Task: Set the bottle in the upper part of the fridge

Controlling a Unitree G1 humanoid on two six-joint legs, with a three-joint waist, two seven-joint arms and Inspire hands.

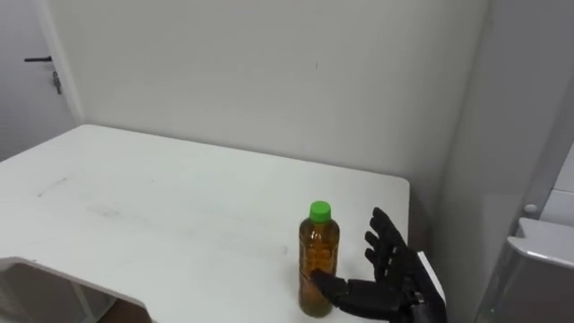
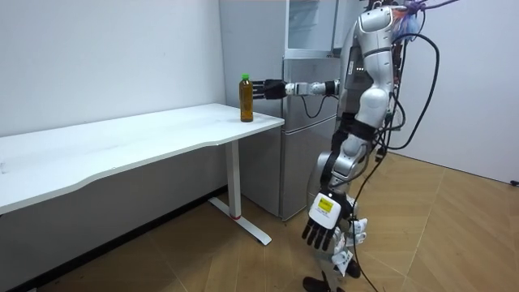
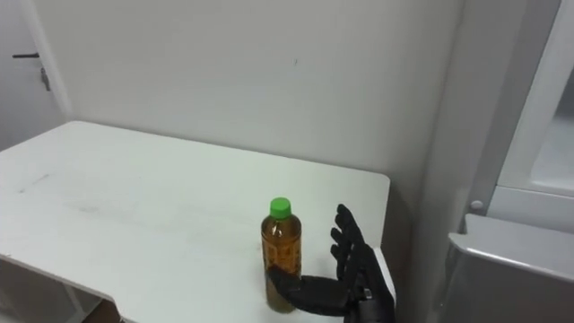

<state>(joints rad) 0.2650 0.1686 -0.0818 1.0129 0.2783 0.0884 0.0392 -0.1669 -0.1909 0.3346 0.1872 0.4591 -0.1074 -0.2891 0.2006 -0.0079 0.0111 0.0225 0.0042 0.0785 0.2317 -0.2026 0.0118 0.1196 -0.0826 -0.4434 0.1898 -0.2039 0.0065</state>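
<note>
**Item: bottle (image 1: 318, 260).** Amber contents, green cap. It stood upright on the white table (image 1: 179, 206), near the corner closest to the fridge (image 2: 304, 89).

**Right hand (image 1: 395, 269).** It was level with the bottle's lower half. The fingers were straight and spread just to the bottle's right, and the thumb reached across the bottle's near side, at or against it. Nothing had closed yet, so the bottle's weight was still on the table.

**Left hand (image 2: 320, 231).** It hung by the robot's thigh with relaxed fingers, idle.

**Step in hand (judged):** taking hold of the bottle.

**Handling notes:**
- Bring the palm up to the bottle before curling, so that fingers and thumb meet on opposite sides.
- Closing the thumb alone would likely nudge the bottle over or off the nearby table edge.
- Grip around the body, not the cap.
- Lift straight up before swinging toward the fridge.
- A smooth, round wall may slip, so the hold should be firm and the bottle kept upright.

**Destination:** the upper compartment (image 2: 312, 24) appeared to stand open.
</note>
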